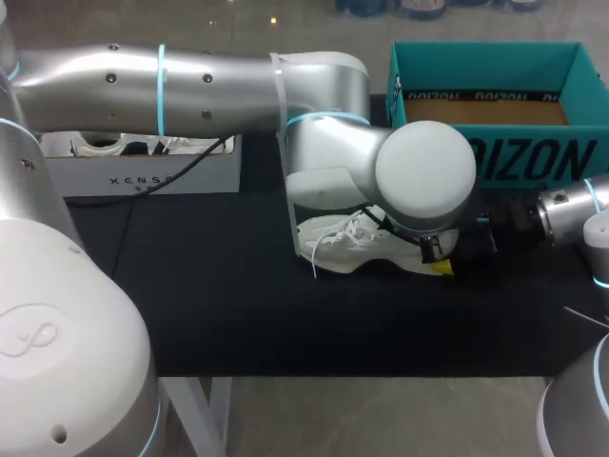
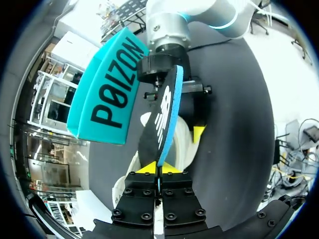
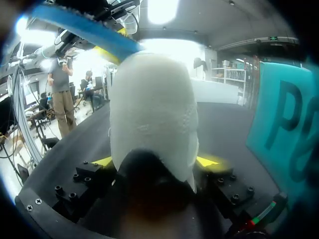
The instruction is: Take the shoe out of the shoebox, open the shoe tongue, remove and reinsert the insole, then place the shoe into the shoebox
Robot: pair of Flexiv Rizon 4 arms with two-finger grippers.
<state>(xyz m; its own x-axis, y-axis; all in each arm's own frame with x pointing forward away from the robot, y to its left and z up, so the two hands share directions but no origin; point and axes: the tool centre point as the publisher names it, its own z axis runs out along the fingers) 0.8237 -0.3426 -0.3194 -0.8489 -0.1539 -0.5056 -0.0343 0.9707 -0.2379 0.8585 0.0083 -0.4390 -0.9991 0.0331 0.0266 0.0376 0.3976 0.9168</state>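
The left arm [image 1: 219, 86] comes in from the left and stretches across the worktop [image 1: 238, 305] past the middle, its elbow bent and its wrist hanging right over the shoe [image 1: 347, 249]. Its left claw [image 2: 159, 168] is pinched narrow on one end of the insole [image 2: 162, 119]. The insole stands out edge-on from between the yellow tips, black on one face with a blue rim, and lies above the shoe's opening. Whether its far end touches the shoe cannot be told.

The right arm [image 1: 566, 214] comes in low from the right, roughly level with the worktop. Its right claw [image 3: 154, 162] stands fairly wide and grips the heel of the shoe, one yellow tip on each side.

There is one white shoe, lying on the dark worktop just in front of the shoebox [image 1: 533, 157], laces loose. There is one insole. The one teal shoebox stands open at the far right. One white box [image 1: 143, 176] sits at the far left with something white in it, and a black cable runs across its front.
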